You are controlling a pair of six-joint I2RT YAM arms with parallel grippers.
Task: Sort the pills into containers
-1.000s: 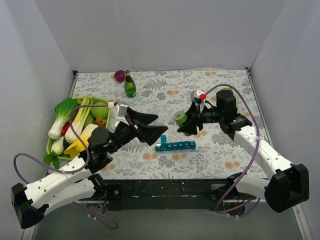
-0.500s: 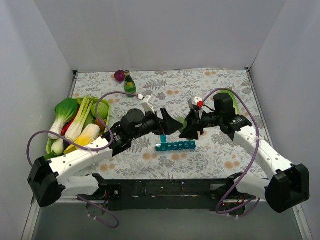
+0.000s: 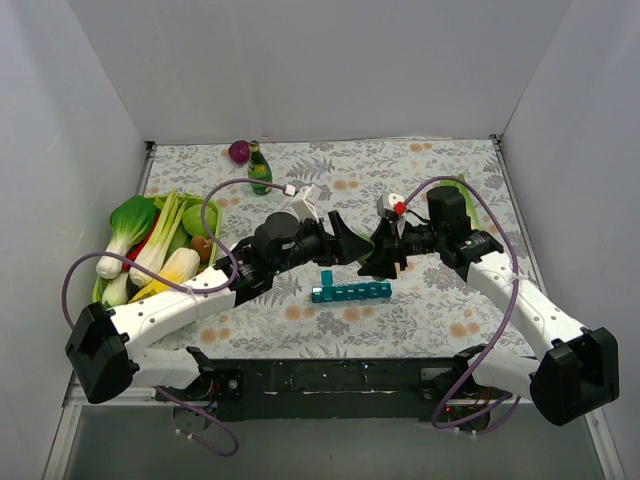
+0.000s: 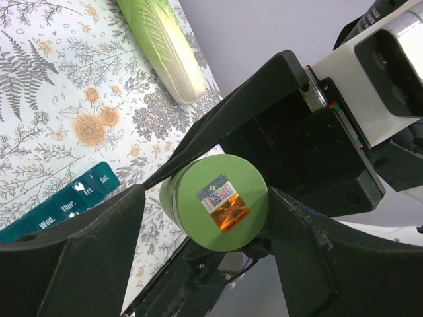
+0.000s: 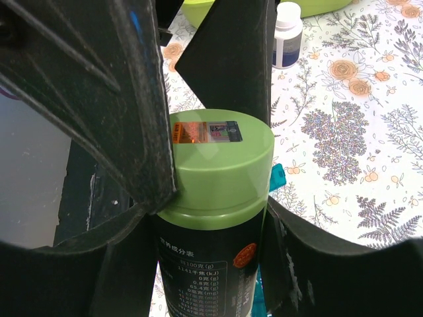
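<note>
My right gripper (image 5: 211, 264) is shut on a dark bottle (image 5: 208, 271) with a green cap (image 5: 218, 158) and holds it above the table. My left gripper (image 4: 206, 196) is open, with one finger on each side of the cap (image 4: 215, 201); the right-hand finger is almost touching it. In the top view the two grippers meet at mid-table (image 3: 365, 248) and the bottle is mostly hidden. The teal pill organiser (image 3: 350, 291) lies just in front of them with the second lid from the left up; it also shows in the left wrist view (image 4: 63, 205). No loose pills show.
A green tray (image 3: 205, 205) with vegetables stands at the left. A green bottle with a yellow label (image 3: 260, 175) and a purple ball (image 3: 239, 151) are at the back. A white pill bottle (image 5: 287, 26) stands on the cloth. A long green cabbage (image 4: 165, 46) lies at the right.
My left arm has swung right from beside the tray to the bottle; its open fingers now stand around the cap. The right gripper has shifted slightly, still holding the bottle.
</note>
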